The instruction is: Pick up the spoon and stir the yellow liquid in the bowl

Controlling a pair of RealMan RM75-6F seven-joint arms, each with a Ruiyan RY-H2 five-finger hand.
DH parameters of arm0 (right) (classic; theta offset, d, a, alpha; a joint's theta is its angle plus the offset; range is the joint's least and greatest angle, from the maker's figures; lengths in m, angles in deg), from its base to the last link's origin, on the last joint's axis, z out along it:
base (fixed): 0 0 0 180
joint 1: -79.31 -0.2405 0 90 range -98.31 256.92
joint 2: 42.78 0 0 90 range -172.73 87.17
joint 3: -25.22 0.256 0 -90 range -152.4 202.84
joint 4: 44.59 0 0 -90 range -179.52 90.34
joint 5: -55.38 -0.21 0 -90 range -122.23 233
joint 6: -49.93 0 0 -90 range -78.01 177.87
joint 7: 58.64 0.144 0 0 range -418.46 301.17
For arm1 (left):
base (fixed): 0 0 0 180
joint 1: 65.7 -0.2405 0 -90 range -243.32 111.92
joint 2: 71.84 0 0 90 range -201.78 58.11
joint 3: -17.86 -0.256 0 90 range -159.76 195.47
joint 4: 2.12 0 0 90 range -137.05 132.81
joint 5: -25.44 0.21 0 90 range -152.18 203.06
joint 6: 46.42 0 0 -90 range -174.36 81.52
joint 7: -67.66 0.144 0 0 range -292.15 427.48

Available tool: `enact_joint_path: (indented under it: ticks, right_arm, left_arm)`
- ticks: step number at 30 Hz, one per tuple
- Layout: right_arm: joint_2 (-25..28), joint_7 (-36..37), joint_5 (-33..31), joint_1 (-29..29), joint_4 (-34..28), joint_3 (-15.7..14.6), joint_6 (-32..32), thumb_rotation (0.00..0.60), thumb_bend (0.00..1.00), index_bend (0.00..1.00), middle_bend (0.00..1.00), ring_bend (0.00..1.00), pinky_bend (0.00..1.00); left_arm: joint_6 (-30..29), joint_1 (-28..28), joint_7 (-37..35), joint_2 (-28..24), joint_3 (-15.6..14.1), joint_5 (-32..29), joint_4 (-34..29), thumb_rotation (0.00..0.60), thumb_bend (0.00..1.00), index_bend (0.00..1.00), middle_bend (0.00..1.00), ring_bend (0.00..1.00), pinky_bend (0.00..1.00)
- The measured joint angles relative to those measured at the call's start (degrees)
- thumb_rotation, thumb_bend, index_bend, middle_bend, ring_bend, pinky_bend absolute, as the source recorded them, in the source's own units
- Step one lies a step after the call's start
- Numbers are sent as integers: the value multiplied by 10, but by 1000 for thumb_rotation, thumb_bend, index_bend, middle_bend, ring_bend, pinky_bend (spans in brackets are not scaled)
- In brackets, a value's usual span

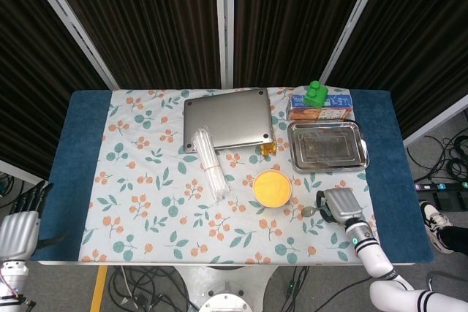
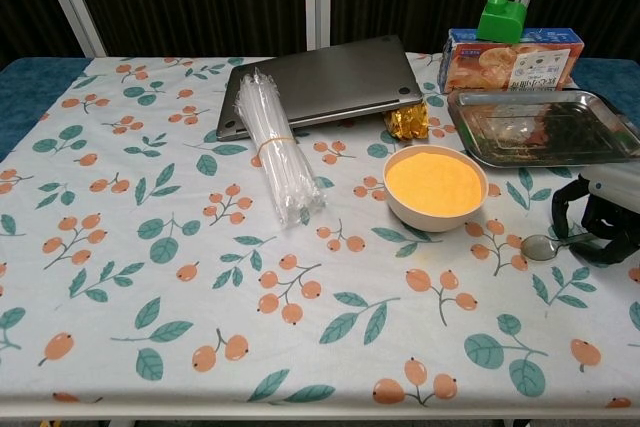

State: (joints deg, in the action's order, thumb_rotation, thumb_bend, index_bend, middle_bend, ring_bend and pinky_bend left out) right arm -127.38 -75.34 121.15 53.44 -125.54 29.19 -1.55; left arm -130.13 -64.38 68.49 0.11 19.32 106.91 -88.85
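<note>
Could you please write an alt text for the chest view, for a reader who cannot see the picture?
The robot's right hand is closed around the handle of a spoon on a floral tablecloth, just right of a bowl of yellow liquid. Behind them lie a bundle of clear straws, a closed laptop, a metal tray and a juice carton.
</note>
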Motion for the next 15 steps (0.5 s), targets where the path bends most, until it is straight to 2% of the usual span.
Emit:
enact_joint_path:
  ticks: [4, 9, 15]
  right_arm:
    - [8, -2, 7, -1, -13, 1, -11, 600, 371, 592, 924, 945, 1000]
    - [48, -11, 20, -10, -60, 8, -19, 600, 372, 597, 925, 945, 1000]
    - [103, -13, 8, -59, -124, 49, 12, 600, 372, 598, 925, 945, 1000]
  left_arm:
    - [-3, -2, -4, 1, 0, 1, 3, 600, 51, 130, 117, 99, 126]
    - [-7, -4, -5, 0, -1, 3, 5, 600, 50, 131, 117, 98, 126]
    - [-8, -5, -5, 1, -1, 4, 4, 600, 51, 130, 117, 98, 125]
